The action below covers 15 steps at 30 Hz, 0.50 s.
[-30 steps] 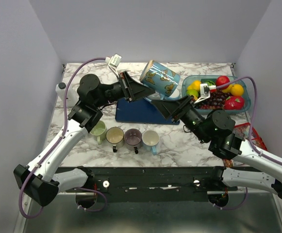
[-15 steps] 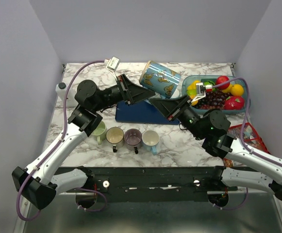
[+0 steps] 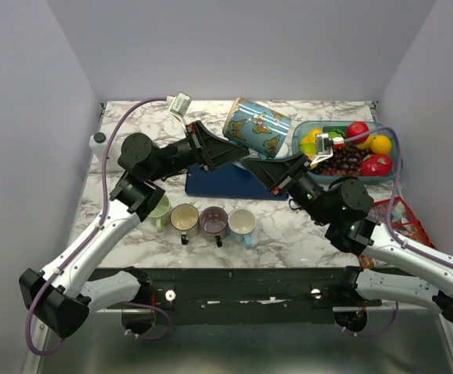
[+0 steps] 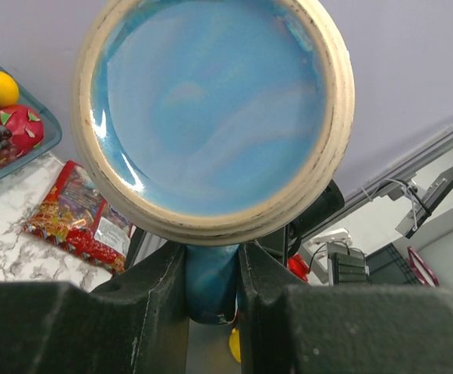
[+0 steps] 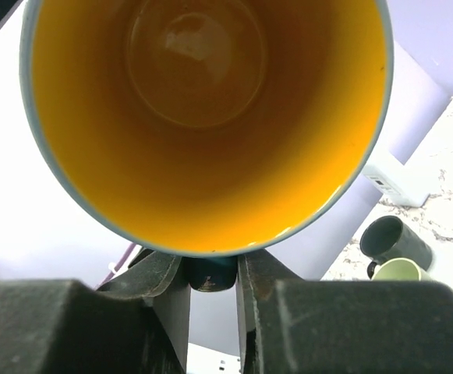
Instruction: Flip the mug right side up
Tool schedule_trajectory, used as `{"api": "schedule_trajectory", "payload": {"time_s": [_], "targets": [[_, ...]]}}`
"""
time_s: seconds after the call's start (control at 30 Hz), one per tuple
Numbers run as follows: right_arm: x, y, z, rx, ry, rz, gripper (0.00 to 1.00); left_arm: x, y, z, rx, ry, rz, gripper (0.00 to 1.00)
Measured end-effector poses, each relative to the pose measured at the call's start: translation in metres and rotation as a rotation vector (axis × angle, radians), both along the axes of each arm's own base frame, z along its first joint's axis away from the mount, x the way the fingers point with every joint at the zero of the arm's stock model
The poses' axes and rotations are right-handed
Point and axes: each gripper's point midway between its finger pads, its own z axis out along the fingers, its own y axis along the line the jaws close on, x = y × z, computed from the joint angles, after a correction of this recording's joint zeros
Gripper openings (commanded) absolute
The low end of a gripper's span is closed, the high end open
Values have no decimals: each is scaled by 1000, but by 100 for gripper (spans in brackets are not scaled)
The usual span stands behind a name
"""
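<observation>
Blue butterfly-patterned ceramic mug (image 3: 257,131) hangs tilted in mid-air, base facing the left hand (image 4: 212,261), mouth facing the right hand (image 5: 209,269), both clamping its handle (image 4: 210,300).

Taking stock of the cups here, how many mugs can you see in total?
6. Five stand in a row before the arms: dark grey mug, green mug, tan mug, purple mug, white mug. The butterfly mug is held aloft between left gripper and right gripper. The dark grey mug is hidden in the top view.
</observation>
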Motion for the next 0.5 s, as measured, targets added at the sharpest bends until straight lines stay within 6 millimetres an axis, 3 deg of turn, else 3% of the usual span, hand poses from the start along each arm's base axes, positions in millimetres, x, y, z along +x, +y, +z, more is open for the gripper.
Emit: {"api": "schedule_trajectory", "payload": {"time_s": [0.13,0.17,0.23,0.3,0.37,0.5], "targets": [[0,-1,0,1,-1,-2,35,-1,0,-1,-8,0,-5,0],[0,-1,0,-1,-1,-4,44,-1,0,-1,-9,1,-6,0],[1,-2,-1,-7,-2,-15,49,-1,-1,-3,-9,8,-8,0],[5,-4,-4,-21,0,-35,33,-1,-2,-6,-8,21,-11,0],[6,-5,-6,-29,2,-43,1,0,-2,-9,-8,29,-9,0],[4,-7,-8,-29,13,-41,1,0,-2,-9,-16,23,-8,0]]}}
